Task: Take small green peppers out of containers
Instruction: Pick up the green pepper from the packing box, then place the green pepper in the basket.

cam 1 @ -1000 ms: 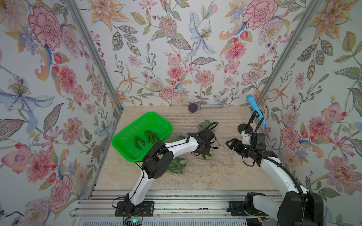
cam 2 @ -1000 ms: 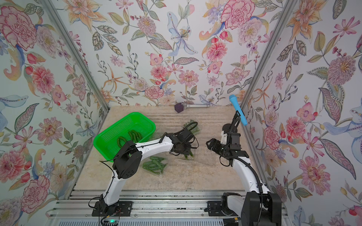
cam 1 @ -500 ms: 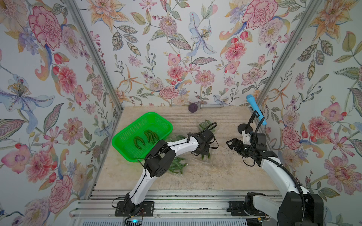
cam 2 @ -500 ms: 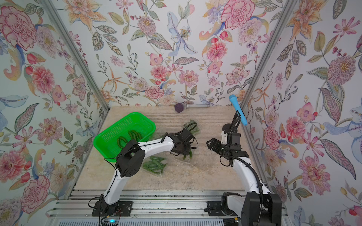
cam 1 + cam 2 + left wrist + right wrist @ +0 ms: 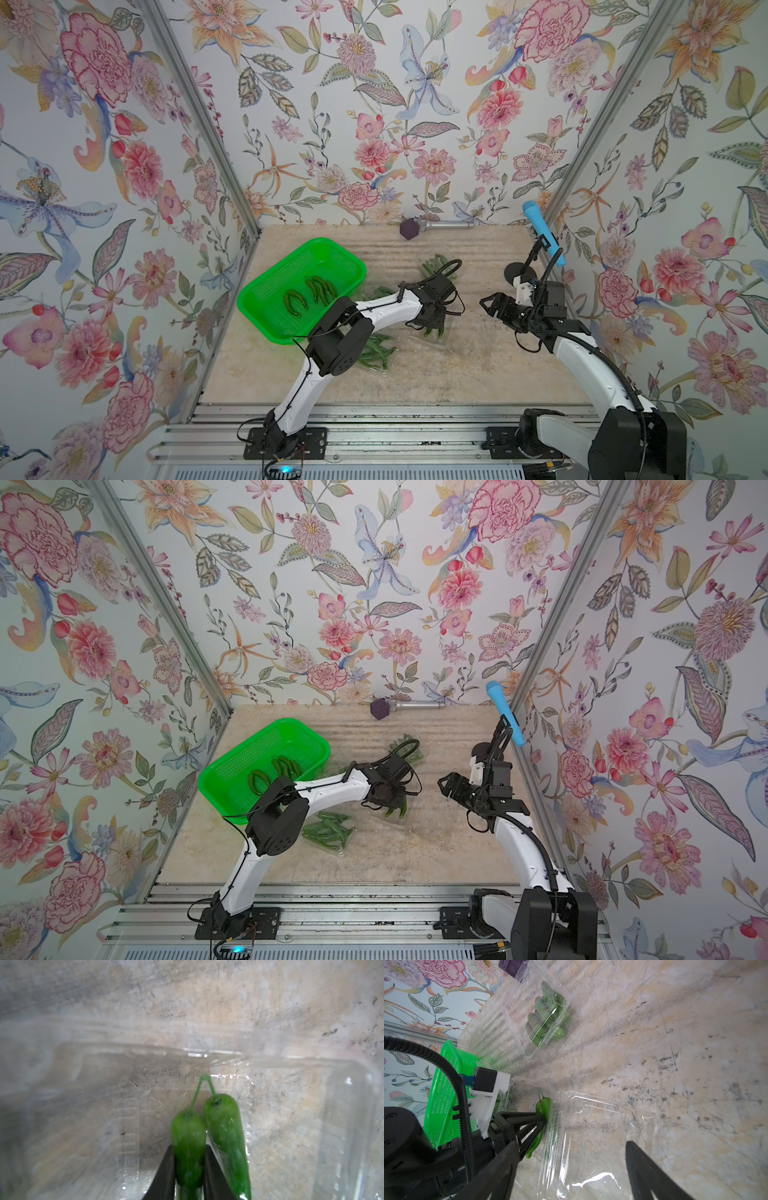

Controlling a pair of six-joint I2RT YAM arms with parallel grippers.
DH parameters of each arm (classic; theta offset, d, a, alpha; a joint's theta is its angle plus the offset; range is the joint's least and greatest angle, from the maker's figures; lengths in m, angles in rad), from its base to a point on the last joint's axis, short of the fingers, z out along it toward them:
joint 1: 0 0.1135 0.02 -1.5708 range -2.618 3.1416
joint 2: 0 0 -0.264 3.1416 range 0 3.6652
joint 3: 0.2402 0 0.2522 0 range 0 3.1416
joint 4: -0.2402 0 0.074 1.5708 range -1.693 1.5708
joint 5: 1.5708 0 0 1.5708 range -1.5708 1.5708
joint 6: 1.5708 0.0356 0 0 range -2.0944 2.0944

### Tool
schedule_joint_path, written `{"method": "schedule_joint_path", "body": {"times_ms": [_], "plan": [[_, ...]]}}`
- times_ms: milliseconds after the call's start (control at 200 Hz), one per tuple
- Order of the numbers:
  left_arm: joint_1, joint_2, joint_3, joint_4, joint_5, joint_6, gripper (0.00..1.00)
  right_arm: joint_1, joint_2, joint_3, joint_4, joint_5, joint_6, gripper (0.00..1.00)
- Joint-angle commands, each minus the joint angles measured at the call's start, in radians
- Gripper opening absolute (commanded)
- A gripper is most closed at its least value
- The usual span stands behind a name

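Pepper: glossy, tapered, thin-stemmed (a twin alongside)
Container: clear crinkly plastic, beside mesh basket
Left tool: clamping pepper, narrower than before
Right tool: spread wide, unmoved

There are two grippers, the left gripper and the right gripper, one on each of two arms. One green basket holds at least four small green peppers. Of the clear containers, three show plainly in both top views. A possible fourth behind the left arm is only a hint of green. The container under the left gripper holds two peppers joined at a single stem, and the heaps in the others are too tangled to count. There are two microphones, one grey microphone and one blue microphone, the blue one on a single stand.
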Motion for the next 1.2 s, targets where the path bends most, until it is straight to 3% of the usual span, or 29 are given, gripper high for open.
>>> {"method": "schedule_joint_path", "body": {"times_ms": [0,230,475,635,906,1041,1196], "plan": [[0.005,-0.103,-0.024,0.02,-0.021,0.006,0.14,-0.002,0.011,0.055,0.002,-0.055,-0.016,0.83],[0.018,-0.27,-0.095,0.07,-0.029,0.005,0.14,0.067,0.037,0.145,-0.023,-0.087,-0.001,0.83],[0.129,-0.468,-0.213,0.057,-0.07,0.035,0.14,0.272,0.145,0.324,-0.031,-0.04,0.011,0.83],[0.291,-0.619,-0.341,0.056,-0.073,0.057,0.16,0.41,0.264,0.494,-0.031,-0.022,0.024,0.83],[0.656,-0.815,-0.554,0.096,0.025,0.112,0.18,0.572,0.47,0.728,-0.035,-0.004,0.038,0.83],[0.803,-0.82,-0.656,0.149,0.089,0.126,0.18,0.624,0.553,0.775,-0.035,0.012,0.038,0.82],[0.858,-0.756,-0.714,0.186,0.105,0.123,0.23,0.656,0.599,0.763,-0.04,0.045,0.035,0.81]]}}
